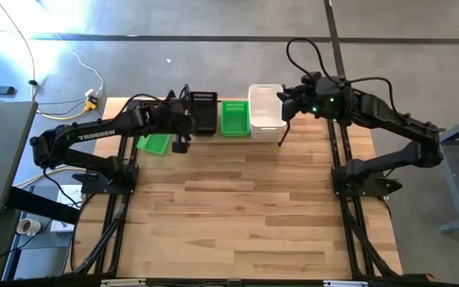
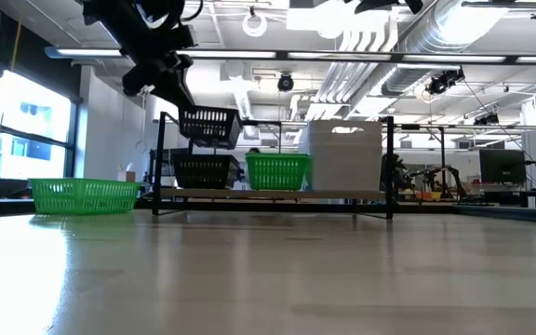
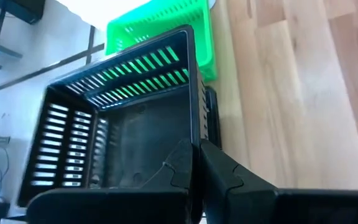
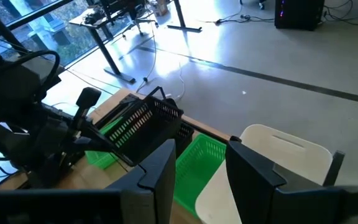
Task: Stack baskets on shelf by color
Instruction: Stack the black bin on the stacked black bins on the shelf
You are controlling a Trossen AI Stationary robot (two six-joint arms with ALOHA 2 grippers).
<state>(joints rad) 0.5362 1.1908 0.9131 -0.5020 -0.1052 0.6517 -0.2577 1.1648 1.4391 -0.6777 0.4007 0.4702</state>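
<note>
My left gripper (image 2: 186, 105) is shut on a black slotted basket (image 2: 210, 126) and holds it in the air above the shelf's left end. A second black basket (image 2: 203, 170) stands on the shelf board (image 2: 342, 194) below it. Beside it on the shelf are a green basket (image 1: 234, 118) and a stack of white baskets (image 1: 266, 112). Another green basket (image 2: 84, 195) rests on its base on the table, left of the shelf. My right gripper (image 4: 197, 165) is open and hovers above the white stack's (image 4: 278, 155) right side, touching nothing. My left gripper holds the black basket by one side wall's rim (image 3: 195, 134), near a corner. One finger (image 3: 179, 165) is inside the basket and the other outside, lying along the wall. The fingers come slanting down from the table's left. The basket is lifted clear and tilted.
Black wire frames (image 2: 159, 158) rise at both ends of the shelf, which stands along the table's far edge. The wooden tabletop (image 1: 237, 207) stretches toward the near side. Cables and a grey floor lie beyond the far edge.
</note>
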